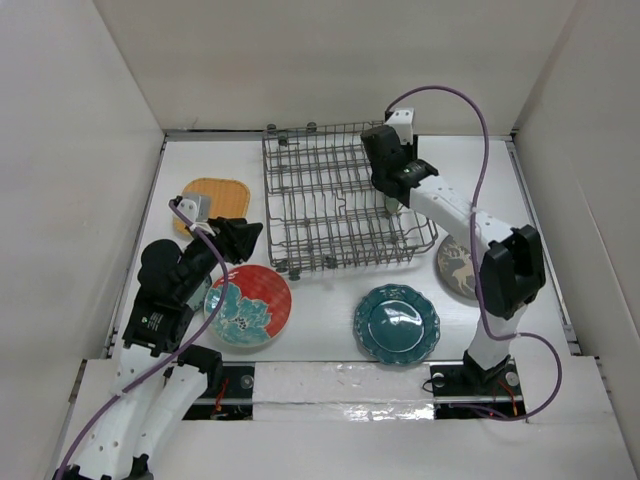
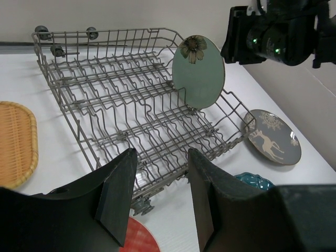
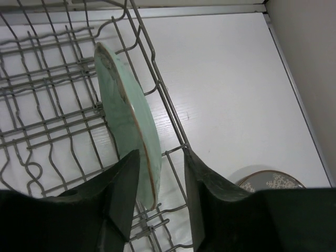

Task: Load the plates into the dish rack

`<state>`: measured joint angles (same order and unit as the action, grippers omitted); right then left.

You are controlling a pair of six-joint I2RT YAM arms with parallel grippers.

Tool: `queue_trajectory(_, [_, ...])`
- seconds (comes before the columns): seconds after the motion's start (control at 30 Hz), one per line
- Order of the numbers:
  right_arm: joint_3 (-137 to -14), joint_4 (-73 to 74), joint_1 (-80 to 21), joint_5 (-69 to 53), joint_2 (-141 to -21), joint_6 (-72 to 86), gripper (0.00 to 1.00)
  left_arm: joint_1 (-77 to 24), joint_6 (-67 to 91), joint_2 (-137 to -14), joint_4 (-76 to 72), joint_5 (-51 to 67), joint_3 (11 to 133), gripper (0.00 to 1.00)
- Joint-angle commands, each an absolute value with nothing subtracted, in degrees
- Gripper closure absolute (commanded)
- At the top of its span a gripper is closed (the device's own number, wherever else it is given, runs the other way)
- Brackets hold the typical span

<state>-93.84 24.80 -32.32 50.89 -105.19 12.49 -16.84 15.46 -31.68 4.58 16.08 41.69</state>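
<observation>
The left gripper [image 2: 160,164], nearest its wrist camera, had its jaws apart and empty, beside the orange plate [image 1: 215,199] and the red plate [image 1: 250,304] on a white table [image 1: 325,292] enclosed by pale walls [image 1: 330,60]. The left wrist view showed the mint-green plate [image 2: 199,73] upright at the right end of the dish rack [image 2: 126,107]; the top view hid it beneath the right arm. The right gripper [image 3: 161,157] had its jaws apart astride that plate's rim, and the teal plate [image 1: 397,323] and deer plate [image 1: 458,268] lay flat on the table.
</observation>
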Motion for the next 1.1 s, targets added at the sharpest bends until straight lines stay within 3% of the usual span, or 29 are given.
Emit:
queue_trajectory(0.0, [-94.8, 20.6, -32.7, 50.8, -98.7, 14.0, 0.53, -17.1, 15.3, -30.7, 2.0, 17.0, 41.2, 0.59])
queue_trajectory(0.13, [-89.6, 20.0, -30.3, 49.1, -92.7, 16.5, 0.43, -17.1, 15.4, -30.2, 2.1, 16.9, 41.3, 0.59])
queue_trajectory(0.2, [-83.7, 17.3, -27.9, 44.3, -84.3, 20.1, 0.42, -17.6, 15.4, -30.0, 2.3, 16.2, 41.2, 0.59])
queue_trajectory(0.23, [-75.8, 14.0, -26.3, 41.9, -80.6, 22.3, 0.47, -17.6, 15.3, -29.9, 2.3, 16.1, 41.3, 0.59])
queue_trajectory(0.27, [-71.1, 12.2, -22.4, 39.2, -76.8, 27.0, 0.58, -17.6, 15.3, -29.8, 2.3, 16.0, 41.3, 0.59])
queue_trajectory(0.3, [-66.5, 10.7, -20.1, 36.9, -69.0, 29.3, 0.94, -18.2, 15.3, -29.5, 2.3, 15.9, 41.3, 0.59])
queue_trajectory(0.33, [-62.0, 9.2, -17.8, 34.0, -65.1, 32.1, 1.00, -18.2, 15.3, -29.4, 2.5, 15.6, 41.4, 0.59])
queue_trajectory(0.43, [-42.9, 9.4, -3.7, 29.2, -51.4, 41.8, 1.00, -19.3, 15.2, -28.6, 2.7, 14.6, 41.6, 0.63])
queue_trajectory(0.47, [-40.0, 10.3, -3.6, 27.3, -48.5, 43.4, 1.00, -19.9, 15.2, -28.6, 2.7, 14.4, 41.6, 0.64])
queue_trajectory(0.57, [-33.3, 15.3, 8.8, 22.5, -39.6, 46.6, 0.99, -20.6, 15.2, -27.8, 2.8, 14.2, 41.7, 0.64])
queue_trajectory(0.7, [-26.5, 18.7, 24.9, 12.1, -36.6, 44.0, 0.43, -22.4, 15.3, -27.0, 3.0, 13.1, 41.9, 0.64])
queue_trajectory(0.73, [-26.0, 20.1, 29.2, 9.9, -37.3, 43.3, 0.37, -22.9, 15.3, -26.9, 3.0, 12.9, 41.9, 0.64])
queue_trajectory(0.83, [-25.3, 20.8, 31.8, 4.6, -41.6, 43.2, 0.23, -23.6, 15.1, -26.5, 3.1, 12.6, 42.0, 0.63])
queue_trajectory(1.07, [-22.1, 17.3, 33.0, -5.9, -47.5, 45.6, 0.14, -24.7, 15.2, -25.7, 3.3, 11.6, 42.2, 0.62])
